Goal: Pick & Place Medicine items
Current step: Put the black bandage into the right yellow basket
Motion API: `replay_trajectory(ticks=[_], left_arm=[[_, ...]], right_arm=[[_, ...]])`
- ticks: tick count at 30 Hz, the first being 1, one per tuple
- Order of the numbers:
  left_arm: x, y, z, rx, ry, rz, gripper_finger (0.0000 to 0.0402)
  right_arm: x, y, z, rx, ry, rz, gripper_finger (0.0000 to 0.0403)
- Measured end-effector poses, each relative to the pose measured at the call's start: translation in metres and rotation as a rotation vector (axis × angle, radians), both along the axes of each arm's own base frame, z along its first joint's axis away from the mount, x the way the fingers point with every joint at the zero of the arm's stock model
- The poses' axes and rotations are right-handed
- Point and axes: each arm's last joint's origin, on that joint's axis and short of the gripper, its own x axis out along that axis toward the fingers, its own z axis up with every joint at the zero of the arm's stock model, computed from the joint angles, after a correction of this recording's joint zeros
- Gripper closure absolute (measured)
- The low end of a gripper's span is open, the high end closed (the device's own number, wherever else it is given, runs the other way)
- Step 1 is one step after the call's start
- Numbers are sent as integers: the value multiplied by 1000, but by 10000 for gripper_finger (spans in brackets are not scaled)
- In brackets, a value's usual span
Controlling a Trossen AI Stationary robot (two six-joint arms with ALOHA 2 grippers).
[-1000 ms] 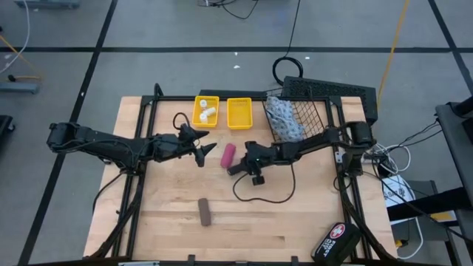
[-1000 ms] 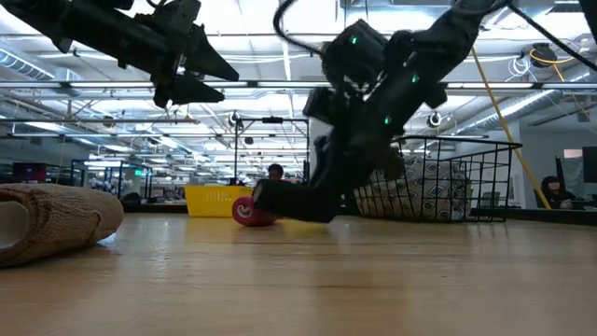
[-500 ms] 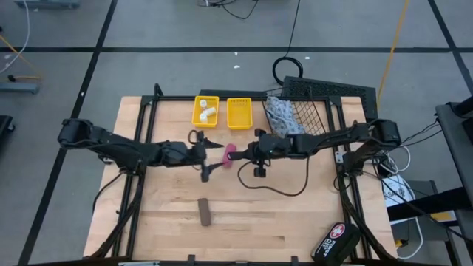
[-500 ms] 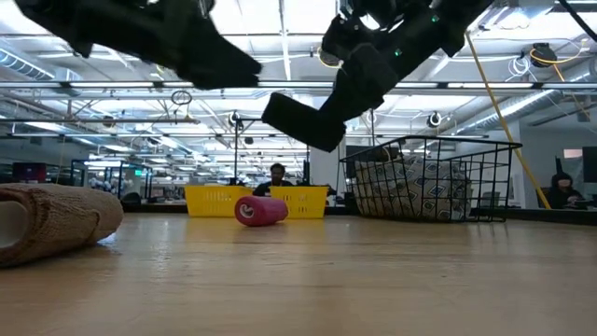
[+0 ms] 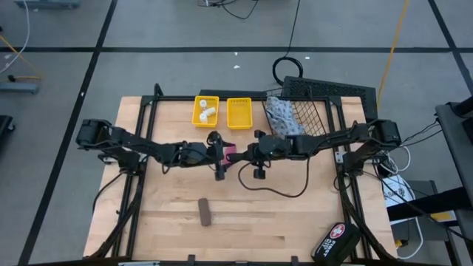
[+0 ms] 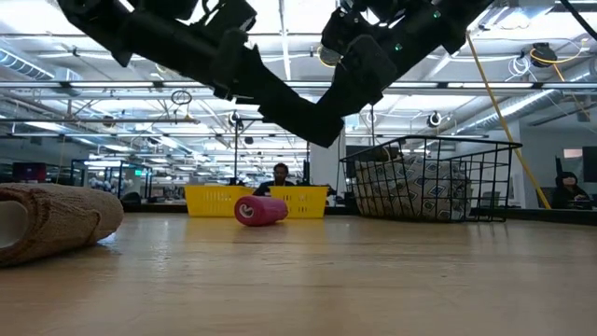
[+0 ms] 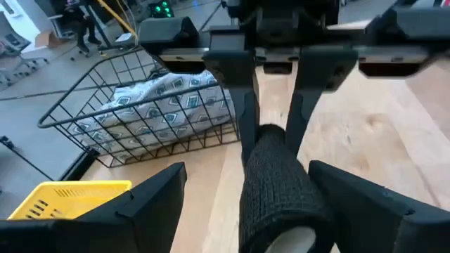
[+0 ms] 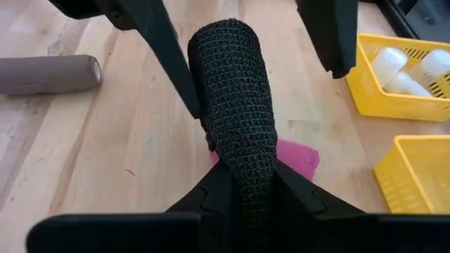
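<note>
Gripping the black bandage roll (image 8: 235, 133) in my right claw (image 5: 235, 155) above the magenta roll (image 6: 259, 211), I present it between my left claw's (image 5: 219, 157) spread fingers (image 7: 151, 204), which must next clench.

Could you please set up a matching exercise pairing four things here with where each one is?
Things:
1. black roll
2. pink roll
3. white bottles
4. patterned pouch

Places:
A. in the wire basket
B. in a yellow tray
C. lying on the table
D. held in the right tool

Pairs: 1-D, 2-C, 3-B, 4-A
</note>
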Motion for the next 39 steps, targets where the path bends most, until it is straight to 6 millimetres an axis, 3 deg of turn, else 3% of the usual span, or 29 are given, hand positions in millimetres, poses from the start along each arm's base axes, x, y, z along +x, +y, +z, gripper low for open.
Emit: replay_trajectory(ticks=[4,13,19,22,25,31,35,39], left_arm=[[0,4,-1,-43,6,14,147],[-3,9,-1,-74,34,-1,349],[-13,13,16,-44,21,-13,351],[-21,20,16,-66,15,-8,351],[-30,25,17,-96,-93,-73,351],[-48,35,10,-185,-283,-176,351],[-49,33,9,-208,-299,-198,351],[-47,31,12,-207,-313,-214,351]], right_arm=[[0,2,0,-7,0,4,343],[0,2,0,-29,7,-5,329],[-22,1,20,-151,74,-35,282],[-43,0,23,-114,167,-56,255],[-52,0,34,-71,116,-95,231],[-61,-2,11,-27,-190,-84,204],[-66,-1,2,-19,-512,-17,196],[-62,-1,-5,-27,-630,11,189]])
